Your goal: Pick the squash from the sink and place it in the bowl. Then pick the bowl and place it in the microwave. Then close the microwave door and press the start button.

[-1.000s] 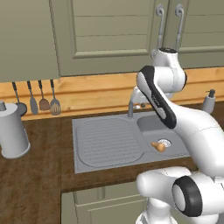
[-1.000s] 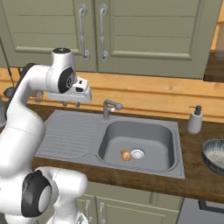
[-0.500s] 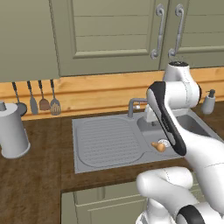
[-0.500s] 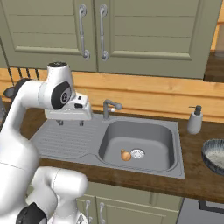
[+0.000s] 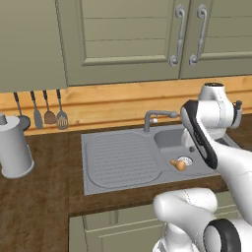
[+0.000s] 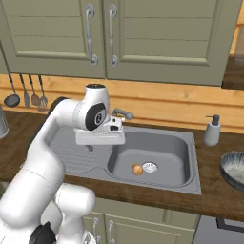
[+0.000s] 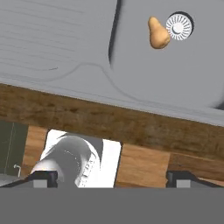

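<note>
Tan pear-shaped squash [image 7: 158,33] lies beside round metal drain [image 7: 178,27].

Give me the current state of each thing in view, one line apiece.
Small tan-orange squash: lying in the basin beside the drain, not held.
Grey matte sink: basin holds the squash.
Round dark patterned bowl: upright on the counter, to the right of the sink.
End effector: open, holding nothing, above the counter edge.
Sage-green cabinet doors: closed.

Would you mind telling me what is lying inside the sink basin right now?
Inside the sink basin lies the squash, beside the round drain. The arm hides part of the basin's left side.
</note>
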Motion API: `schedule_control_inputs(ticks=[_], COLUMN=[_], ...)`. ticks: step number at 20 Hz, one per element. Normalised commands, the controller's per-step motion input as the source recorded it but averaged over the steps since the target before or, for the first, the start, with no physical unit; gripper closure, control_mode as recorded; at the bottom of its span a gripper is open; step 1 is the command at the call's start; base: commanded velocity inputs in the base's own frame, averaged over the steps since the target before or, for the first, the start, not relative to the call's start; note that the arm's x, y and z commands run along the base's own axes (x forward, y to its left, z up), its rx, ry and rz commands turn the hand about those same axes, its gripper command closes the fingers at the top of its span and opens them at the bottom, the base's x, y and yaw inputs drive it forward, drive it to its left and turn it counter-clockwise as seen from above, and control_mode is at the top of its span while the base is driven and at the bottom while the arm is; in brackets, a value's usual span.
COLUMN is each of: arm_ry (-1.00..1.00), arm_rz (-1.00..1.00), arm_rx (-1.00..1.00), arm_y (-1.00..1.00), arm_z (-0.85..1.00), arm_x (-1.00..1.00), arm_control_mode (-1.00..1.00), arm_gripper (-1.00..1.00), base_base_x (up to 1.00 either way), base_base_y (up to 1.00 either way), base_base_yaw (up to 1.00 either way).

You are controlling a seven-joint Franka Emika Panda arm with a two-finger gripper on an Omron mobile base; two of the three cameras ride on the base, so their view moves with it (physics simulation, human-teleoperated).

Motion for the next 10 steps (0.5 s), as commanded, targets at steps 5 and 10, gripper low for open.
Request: schedule_control_inputs(ticks=[5,10], arm_ry=[0.03,0.0], arm_rz=[0.13,0.17], arm_rx=[0.0,0.08], arm_y=[-0.73,-0.54], arm_z=[-0.49,-0.28], arm_x=[0.48,0.8], arm_control_mode=[-1.0,-1.0], arm_gripper=[-1.0,-1.0], base_base_x=[0.0,0.0], base_base_y=[0.0,0.0], base_base_yaw=[0.0,0.0])
